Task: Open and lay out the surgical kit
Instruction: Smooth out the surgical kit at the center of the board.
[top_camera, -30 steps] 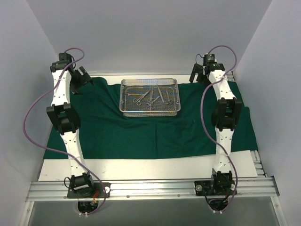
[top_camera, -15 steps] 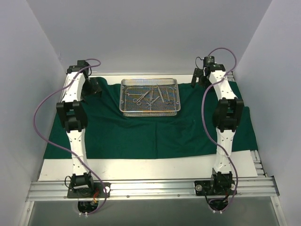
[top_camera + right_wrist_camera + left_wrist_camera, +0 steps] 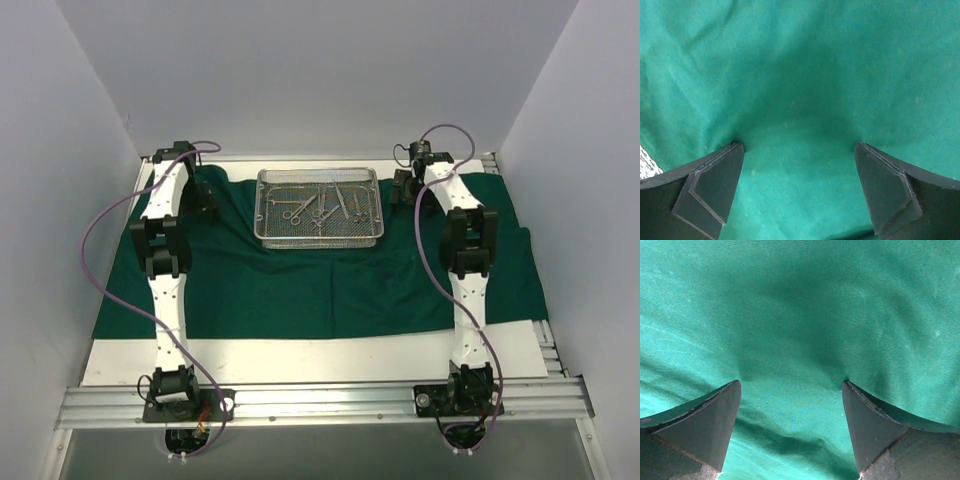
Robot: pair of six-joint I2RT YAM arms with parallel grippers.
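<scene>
The dark green drape (image 3: 300, 285) lies spread flat over the table. The silver wire-mesh tray (image 3: 320, 237) sits on it at the back centre, holding steel scissors and forceps (image 3: 318, 205). My left gripper (image 3: 203, 195) is down at the drape left of the tray; in the left wrist view it (image 3: 790, 387) is open, fingertips pressed onto the green cloth (image 3: 800, 315). My right gripper (image 3: 402, 186) is down at the drape right of the tray; in the right wrist view it (image 3: 799, 147) is open, tips on the cloth (image 3: 805, 75).
White walls close in the left, right and back. A bare white strip of table (image 3: 300, 355) runs in front of the drape, then the metal rail (image 3: 320, 400) with the arm bases. A bit of white surface shows at the right wrist view's left edge (image 3: 647, 162).
Both grippers have moved inward toward the tray and lowered onto the drape. The tray and instruments have not moved.
</scene>
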